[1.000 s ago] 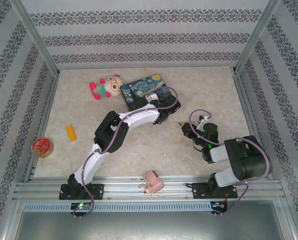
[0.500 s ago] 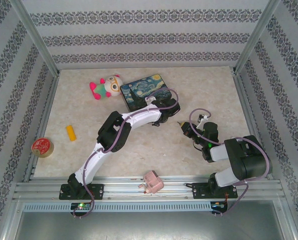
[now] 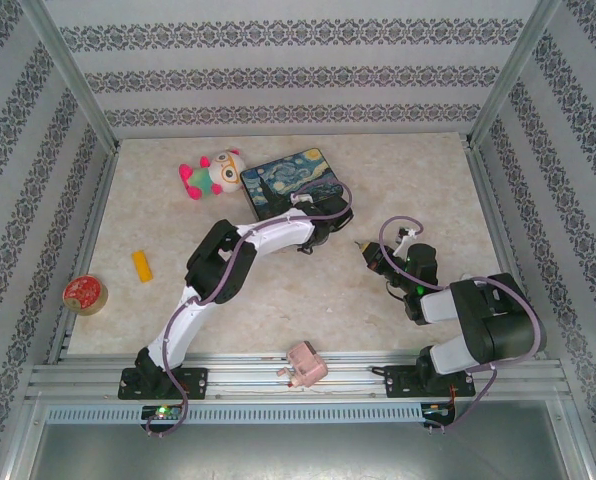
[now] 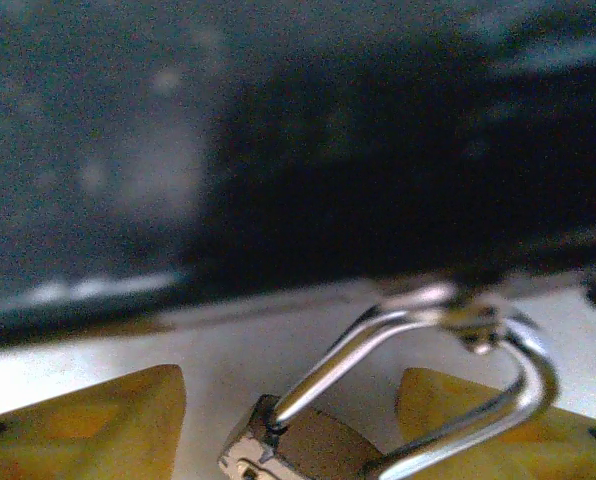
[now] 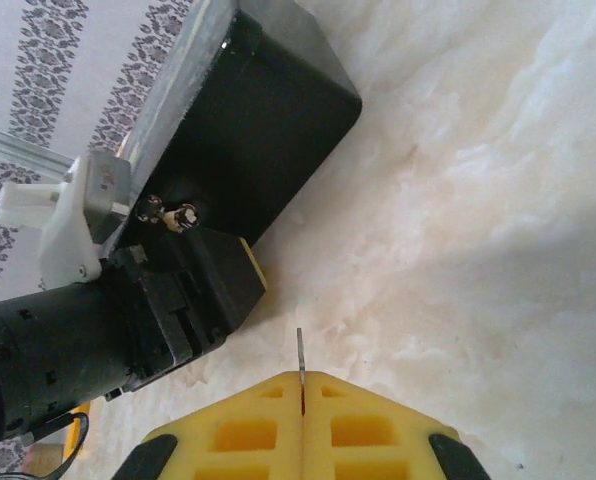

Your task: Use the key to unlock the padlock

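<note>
In the left wrist view the small brass padlock [image 4: 313,450] lies on the table, its silver shackle [image 4: 418,330] pointing at the dark side of the painted tin box [image 4: 378,180]. My left gripper [image 4: 293,385] is open around it, one yellow finger [image 4: 88,425] each side, and table shows between the left finger and the lock body. From above, that gripper [image 3: 323,222] sits at the box's near edge and covers the padlock. My right gripper [image 5: 302,385] is shut on the key [image 5: 300,350], whose thin blade sticks out of the fingertips. It [image 3: 366,250] hovers just right of the left gripper.
The starry-night tin box [image 3: 288,180] stands at the back centre with a pink-and-green plush toy [image 3: 210,172] to its left. A yellow cylinder [image 3: 141,266] and a red tape roll [image 3: 84,294] lie far left. A pink blocky object [image 3: 304,363] rests on the front rail.
The left gripper's fingers have come closer together around the padlock, and its wrist has come down slightly towards the table. The right arm holds still with the key.
</note>
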